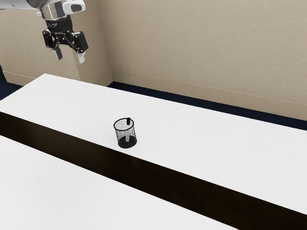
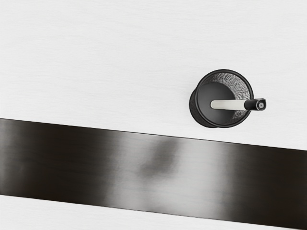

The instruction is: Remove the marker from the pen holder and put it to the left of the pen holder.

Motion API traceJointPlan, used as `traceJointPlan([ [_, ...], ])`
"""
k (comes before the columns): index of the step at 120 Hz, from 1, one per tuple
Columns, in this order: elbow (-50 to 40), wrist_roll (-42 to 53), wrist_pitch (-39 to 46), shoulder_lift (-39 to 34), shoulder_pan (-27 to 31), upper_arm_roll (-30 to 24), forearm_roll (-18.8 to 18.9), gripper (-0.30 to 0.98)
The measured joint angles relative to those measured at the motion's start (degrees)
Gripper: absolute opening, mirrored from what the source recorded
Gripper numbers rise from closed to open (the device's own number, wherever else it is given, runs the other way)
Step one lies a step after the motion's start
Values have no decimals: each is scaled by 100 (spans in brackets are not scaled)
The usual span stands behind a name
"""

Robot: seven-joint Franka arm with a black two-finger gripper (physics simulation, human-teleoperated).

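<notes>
The black-capped marker (image 2: 238,104) leans in the mesh pen holder (image 2: 232,82); our gripper (image 1: 70,55) spread, we have removal and placement ahead.

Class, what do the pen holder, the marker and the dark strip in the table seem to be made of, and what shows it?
Pen holder: probably black-painted metal; its wall is fine see-through mesh.
Marker: likely plastic, its pale barrel and black end smooth and evenly coloured.
Dark strip: perhaps glass or lacquer; glossy, with blurred pale reflections.
</notes>
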Motion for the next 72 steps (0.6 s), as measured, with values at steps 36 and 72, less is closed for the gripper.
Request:
traceJointPlan([
  [36, 136, -3, 156, 168, 14, -90, 1, 69],
  [72, 207, -287, 2379, 1619, -64, -553, -98, 69],
])
